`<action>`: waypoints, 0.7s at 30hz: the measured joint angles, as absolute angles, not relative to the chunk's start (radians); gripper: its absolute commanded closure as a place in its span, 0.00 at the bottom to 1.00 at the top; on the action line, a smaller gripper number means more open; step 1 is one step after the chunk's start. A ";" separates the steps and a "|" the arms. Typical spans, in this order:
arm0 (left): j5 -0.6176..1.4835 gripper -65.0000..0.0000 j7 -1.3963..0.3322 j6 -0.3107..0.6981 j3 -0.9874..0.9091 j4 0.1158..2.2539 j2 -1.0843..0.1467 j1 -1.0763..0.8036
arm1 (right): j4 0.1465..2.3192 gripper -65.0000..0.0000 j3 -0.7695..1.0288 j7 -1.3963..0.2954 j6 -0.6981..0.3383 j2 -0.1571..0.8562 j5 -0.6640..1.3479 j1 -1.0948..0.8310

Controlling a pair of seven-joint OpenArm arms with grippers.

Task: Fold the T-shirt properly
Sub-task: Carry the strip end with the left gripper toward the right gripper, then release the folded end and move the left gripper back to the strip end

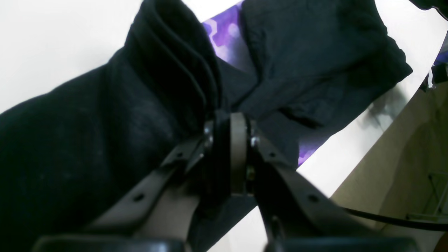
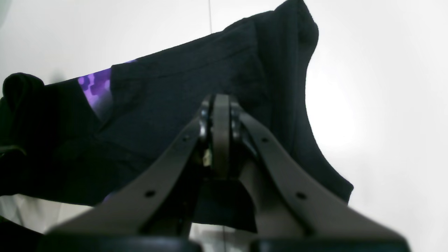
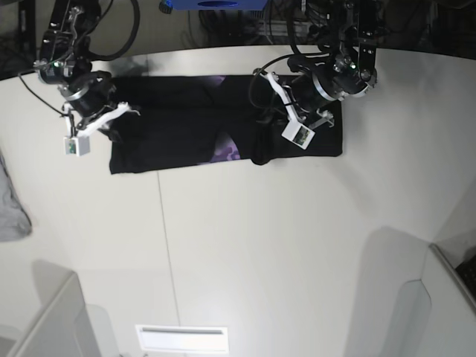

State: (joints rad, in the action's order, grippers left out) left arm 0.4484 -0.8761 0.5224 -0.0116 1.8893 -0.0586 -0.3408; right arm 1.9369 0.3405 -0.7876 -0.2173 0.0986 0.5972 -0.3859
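You see the right gripper (image 2: 221,105) pinched together over the black T-shirt (image 2: 182,91), a purple print patch (image 2: 96,87) at left, white table (image 2: 385,105) at right.

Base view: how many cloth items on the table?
2. The black T-shirt lies spread across the far side of the table, between the two arms. A light grey cloth sits at the left edge, partly cut off by the frame. More may lie out of view.
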 measured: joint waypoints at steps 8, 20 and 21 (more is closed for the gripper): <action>0.449 1.00 -0.876 0.522 -0.011 1.839 -0.059 -0.328 | 1.937 1.00 0.340 -0.788 -0.218 0.099 0.598 -0.386; 0.456 0.34 -0.876 0.522 -0.009 1.818 -0.059 -0.321 | 1.937 1.00 0.340 -0.789 -0.216 0.099 0.598 -0.376; 0.456 0.33 -0.876 0.522 -0.002 1.818 -0.059 -0.321 | 1.934 1.00 0.340 -0.786 -0.217 0.099 0.598 -0.374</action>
